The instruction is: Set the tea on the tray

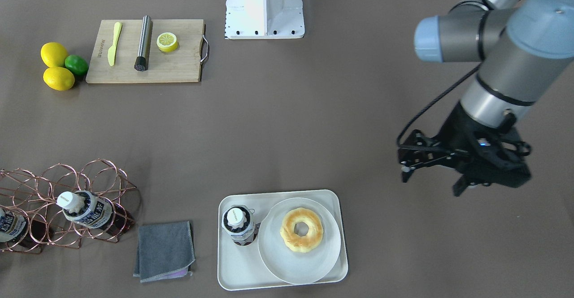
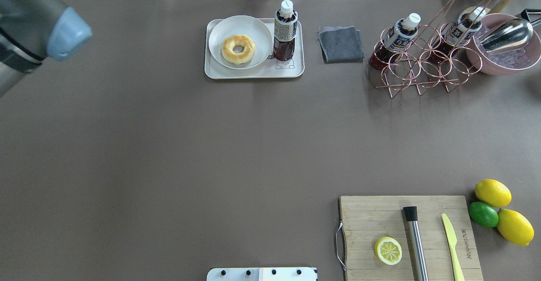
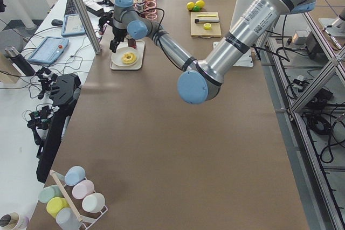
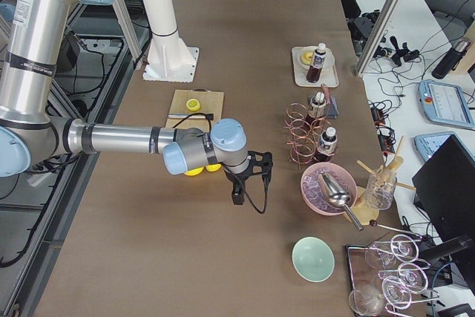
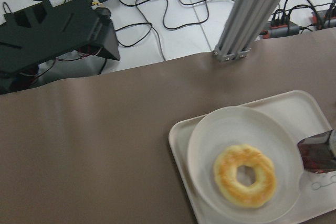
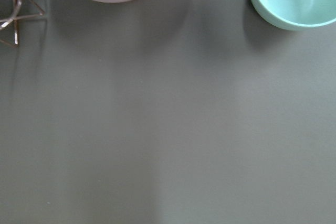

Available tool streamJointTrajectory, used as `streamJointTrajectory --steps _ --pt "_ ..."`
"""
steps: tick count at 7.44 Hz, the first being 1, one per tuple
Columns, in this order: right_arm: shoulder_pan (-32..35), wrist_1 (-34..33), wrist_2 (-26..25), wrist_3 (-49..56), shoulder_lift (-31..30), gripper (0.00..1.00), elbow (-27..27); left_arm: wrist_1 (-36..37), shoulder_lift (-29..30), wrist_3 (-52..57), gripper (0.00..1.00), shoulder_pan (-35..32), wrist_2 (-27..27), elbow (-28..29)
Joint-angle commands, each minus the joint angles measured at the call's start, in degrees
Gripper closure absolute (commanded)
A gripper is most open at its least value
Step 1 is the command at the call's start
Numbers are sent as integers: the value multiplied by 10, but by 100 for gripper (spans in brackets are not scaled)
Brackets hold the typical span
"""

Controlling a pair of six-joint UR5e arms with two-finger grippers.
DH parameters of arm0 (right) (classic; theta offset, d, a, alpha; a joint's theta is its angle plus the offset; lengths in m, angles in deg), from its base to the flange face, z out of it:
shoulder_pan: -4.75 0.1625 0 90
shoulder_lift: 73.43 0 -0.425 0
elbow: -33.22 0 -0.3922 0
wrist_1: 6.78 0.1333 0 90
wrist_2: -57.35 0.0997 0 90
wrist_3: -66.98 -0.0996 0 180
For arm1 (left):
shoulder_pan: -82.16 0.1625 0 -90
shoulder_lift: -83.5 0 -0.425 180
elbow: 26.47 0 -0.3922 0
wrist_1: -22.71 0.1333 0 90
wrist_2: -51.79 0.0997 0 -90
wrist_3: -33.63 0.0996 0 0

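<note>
One tea bottle (image 1: 240,226) with a white cap stands upright on the cream-white tray (image 1: 242,271), next to a round plate (image 1: 309,262) that holds a donut (image 1: 301,229). It also shows in the overhead view (image 2: 285,31), by the bear drawing. Two alike bottles (image 1: 87,208) (image 1: 9,228) lie in the copper wire rack (image 1: 96,177). My left gripper (image 1: 448,179) hovers above the table, well off the tray's side, apart from the tea; it looks open and empty. My right gripper (image 4: 249,176) shows in the exterior right view, far from the tray; I cannot tell its state.
A grey folded cloth (image 1: 165,251) lies between rack and tray. A wooden cutting board (image 1: 175,65) holds a knife, a metal bar and a half lemon; lemons and a lime (image 1: 76,64) lie beside it. A pink ice bowl (image 2: 507,57) and a mint bowl (image 4: 313,259) stand beyond the rack.
</note>
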Motion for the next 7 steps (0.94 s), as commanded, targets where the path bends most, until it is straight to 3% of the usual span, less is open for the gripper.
streamJointTrajectory --steps 1,2,3,4,5,7 --pt "43 -138 -94 214 9 0 -1 21 -171 280 1 -115 -58 -40" --pt "64 -224 -99 270 39 0 6 21 -219 353 1 -168 -59 -40" --pt "67 -264 -96 277 49 0 22 21 -256 418 1 -203 -59 -38" --pt "67 -270 -89 274 44 0 18 21 -336 471 1 -210 -60 -38" --pt "67 -270 -89 272 43 0 12 27 -380 476 1 -206 -51 -28" --pt "67 -266 -88 269 41 0 -17 18 -420 478 1 -209 -59 -10"
